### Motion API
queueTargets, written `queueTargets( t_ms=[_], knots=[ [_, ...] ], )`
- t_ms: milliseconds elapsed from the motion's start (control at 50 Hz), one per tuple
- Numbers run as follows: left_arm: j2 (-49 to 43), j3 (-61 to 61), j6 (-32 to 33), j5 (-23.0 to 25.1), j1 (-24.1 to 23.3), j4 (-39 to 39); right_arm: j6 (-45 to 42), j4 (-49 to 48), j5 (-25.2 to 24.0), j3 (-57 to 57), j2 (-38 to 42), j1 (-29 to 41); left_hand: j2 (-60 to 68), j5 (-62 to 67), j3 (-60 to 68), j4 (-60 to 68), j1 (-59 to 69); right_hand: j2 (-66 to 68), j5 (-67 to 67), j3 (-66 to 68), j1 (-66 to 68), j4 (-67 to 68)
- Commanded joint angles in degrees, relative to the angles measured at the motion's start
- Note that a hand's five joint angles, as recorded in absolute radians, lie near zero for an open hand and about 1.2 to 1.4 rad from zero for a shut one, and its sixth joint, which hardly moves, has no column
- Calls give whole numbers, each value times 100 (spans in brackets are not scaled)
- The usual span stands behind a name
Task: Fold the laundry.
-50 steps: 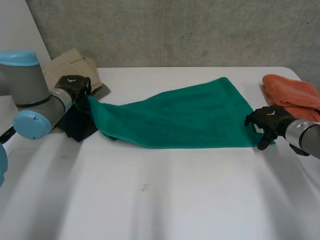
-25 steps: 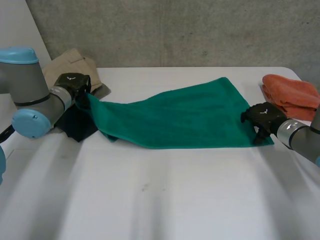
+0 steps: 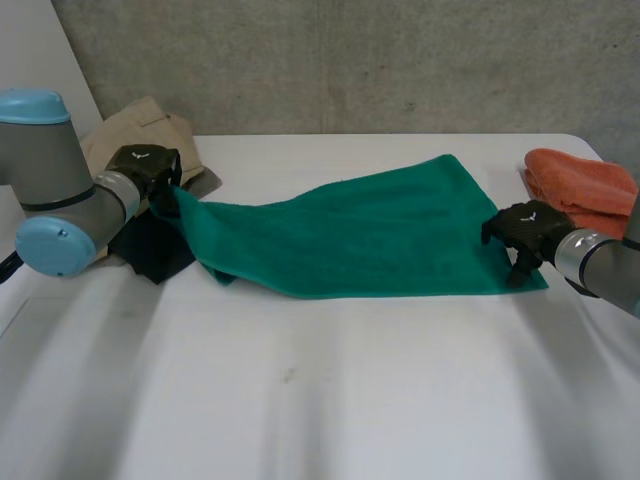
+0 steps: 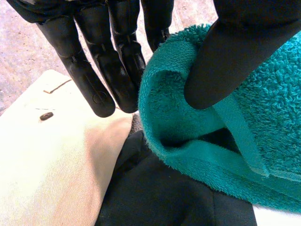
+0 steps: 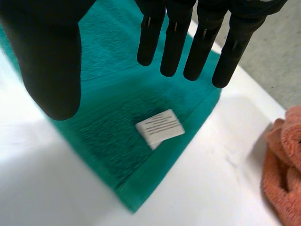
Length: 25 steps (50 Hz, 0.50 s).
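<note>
A green towel [image 3: 370, 235] lies spread across the middle of the white table [image 3: 320, 400], its left end lifted a little. My left hand [image 3: 150, 170] holds that left corner. In the left wrist view the towel's folded edge [image 4: 188, 141] is pinched between the thumb [image 4: 235, 52] and the fingers [image 4: 117, 70]. My right hand [image 3: 522, 232] hovers over the towel's near right corner, fingers straight and pointing down. In the right wrist view a white label [image 5: 160, 127] on the towel [image 5: 122, 108] lies under the open palm, between the thumb [image 5: 47, 52] and the fingers [image 5: 174, 42].
An orange towel [image 3: 580, 185] is bunched at the table's right edge, just beyond my right hand, and appears beside the green corner [image 5: 287, 169]. A beige garment [image 3: 140, 130] and a black cloth [image 3: 150, 250] lie under and behind my left hand.
My right hand has moved a little left, in over the towel's near right corner. The left hand keeps its hold and has hardly moved.
</note>
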Motion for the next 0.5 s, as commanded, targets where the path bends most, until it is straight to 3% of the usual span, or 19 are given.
queueTargets(
  t_ms=[20, 500],
  knots=[
    [20, -3, 0, -3, -26, -2, -315, 114, -10, 107, 86, -3, 1157, 1389, 1186, 1129, 1387, 463, 441, 464, 495, 478],
    [90, -91, 0, 14, -9, -2, -193, -976, 227, -394, 702, 182, 1157, 1389, 1186, 1129, 1387, 1102, 1079, 1103, 1134, 1117]
  ],
)
